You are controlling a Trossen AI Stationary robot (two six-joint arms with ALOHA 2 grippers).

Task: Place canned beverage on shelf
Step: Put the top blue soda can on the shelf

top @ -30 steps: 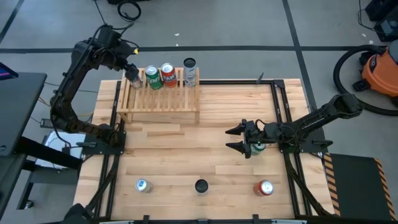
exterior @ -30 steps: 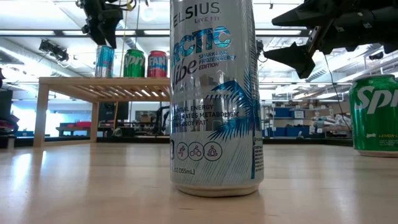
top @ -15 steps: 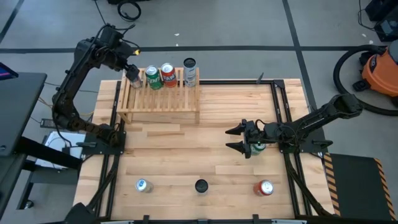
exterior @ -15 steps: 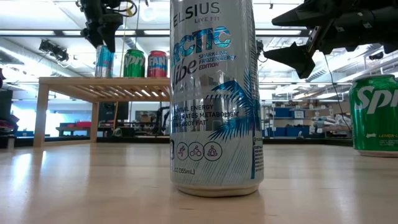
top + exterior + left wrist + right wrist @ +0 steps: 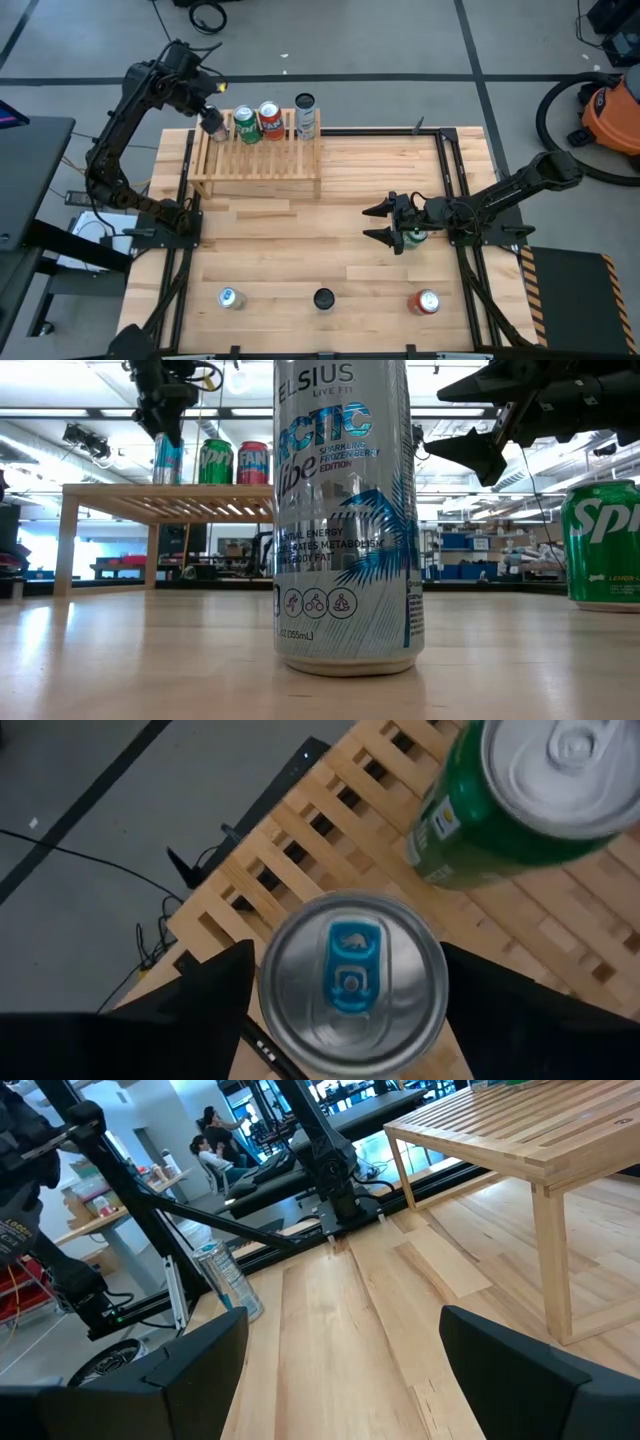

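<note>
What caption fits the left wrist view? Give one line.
Left gripper astride a blue-tabbed can on the shelf, beside a green can.

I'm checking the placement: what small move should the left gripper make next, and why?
Probably open wider and lift straight up: the left gripper straddles the blue-tabbed can, which appears to stand on the shelf beside the green can.

Two dark jointed arms (image 5: 125, 110), each with a black two-fingered claw (image 5: 385, 223).
</note>
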